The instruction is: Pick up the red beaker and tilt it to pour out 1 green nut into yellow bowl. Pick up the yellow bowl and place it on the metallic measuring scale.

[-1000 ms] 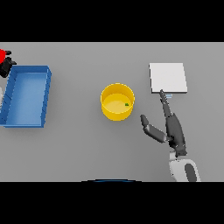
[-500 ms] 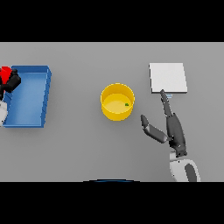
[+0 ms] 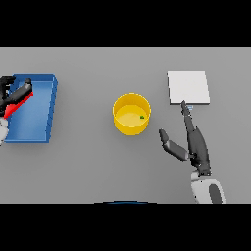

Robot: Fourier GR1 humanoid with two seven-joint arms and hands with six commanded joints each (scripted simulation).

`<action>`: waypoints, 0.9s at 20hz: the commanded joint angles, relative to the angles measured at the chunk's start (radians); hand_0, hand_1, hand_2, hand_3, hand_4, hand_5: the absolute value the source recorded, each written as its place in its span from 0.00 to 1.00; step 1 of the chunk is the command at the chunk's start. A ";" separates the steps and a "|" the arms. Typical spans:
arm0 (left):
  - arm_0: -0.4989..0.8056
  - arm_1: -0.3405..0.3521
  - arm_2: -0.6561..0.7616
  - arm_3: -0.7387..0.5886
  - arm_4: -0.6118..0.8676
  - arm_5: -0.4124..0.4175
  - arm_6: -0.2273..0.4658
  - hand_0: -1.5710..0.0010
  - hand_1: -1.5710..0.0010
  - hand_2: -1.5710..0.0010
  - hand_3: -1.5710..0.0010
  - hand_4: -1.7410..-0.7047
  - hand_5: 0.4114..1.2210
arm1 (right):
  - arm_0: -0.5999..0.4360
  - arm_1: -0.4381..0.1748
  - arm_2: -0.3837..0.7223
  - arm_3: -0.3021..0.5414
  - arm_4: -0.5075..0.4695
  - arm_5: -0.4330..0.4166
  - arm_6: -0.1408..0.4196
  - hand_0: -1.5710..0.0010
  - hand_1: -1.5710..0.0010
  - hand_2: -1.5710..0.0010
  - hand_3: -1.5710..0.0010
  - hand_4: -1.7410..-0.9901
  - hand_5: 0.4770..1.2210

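Okay, from my remote seat I see the yellow bowl (image 3: 131, 114) upright near the middle of the grey table (image 3: 98, 166), with one small green nut (image 3: 142, 116) inside it, lying by the right wall. Left hand (image 3: 13, 94) sits at the far left edge, over the left part of the blue tray (image 3: 44, 105), fingers curled round the red beaker (image 3: 21, 102); the beaker looks tilted, lying slantwise under the fingers, and I can't tell if it touches the tray floor. Right hand (image 3: 193, 142) is low right of the bowl, apart from it, fingers straight and relaxed, thumb spread toward the bowl, holding nothing. Its longest fingertip reaches up to the near edge of the metallic measuring scale (image 3: 188, 87), a pale square plate right of the bowl; contact or just short, I can't tell. Bowl and scale are well apart, nothing on the scale.
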 commanded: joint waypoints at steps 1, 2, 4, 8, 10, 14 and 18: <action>-0.003 -0.001 -0.005 0.004 -0.002 -0.010 -0.011 0.80 0.83 0.83 0.84 0.89 0.30 | -0.001 0.001 0.002 -0.001 0.003 -0.001 0.001 1.00 1.00 1.00 1.00 0.97 0.22; -0.009 -0.007 -0.007 0.019 -0.006 -0.010 -0.021 0.84 0.87 0.86 0.87 0.90 0.30 | 0.000 0.002 0.004 -0.003 0.002 0.001 -0.006 1.00 1.00 1.00 1.00 0.97 0.22; -0.003 -0.004 -0.003 0.021 -0.004 -0.012 -0.052 0.90 0.91 0.91 0.92 0.91 0.29 | 0.001 0.004 0.014 0.000 0.019 -0.002 0.015 1.00 1.00 1.00 1.00 0.96 0.22; -0.010 0.000 -0.002 0.012 -0.017 0.008 -0.071 0.96 0.97 0.96 0.97 0.94 0.30 | -0.057 -0.064 0.036 -0.003 0.053 0.070 0.076 1.00 1.00 1.00 1.00 0.98 0.26; -0.012 -0.011 -0.005 0.009 -0.009 0.005 -0.067 0.97 0.98 0.98 0.98 0.96 0.31 | -0.142 -0.155 0.064 0.029 0.128 0.130 0.099 1.00 1.00 1.00 1.00 0.93 0.27; 0.002 -0.013 -0.002 0.003 -0.003 0.014 -0.098 0.99 0.99 0.99 0.99 0.97 0.32 | -0.296 -0.270 0.144 0.079 0.250 0.240 0.124 1.00 1.00 1.00 1.00 0.79 0.26; -0.001 -0.007 -0.001 0.005 -0.003 0.016 -0.084 1.00 1.00 1.00 1.00 0.97 0.34 | -0.431 -0.333 0.233 0.145 0.340 0.341 0.098 1.00 1.00 1.00 1.00 0.71 0.26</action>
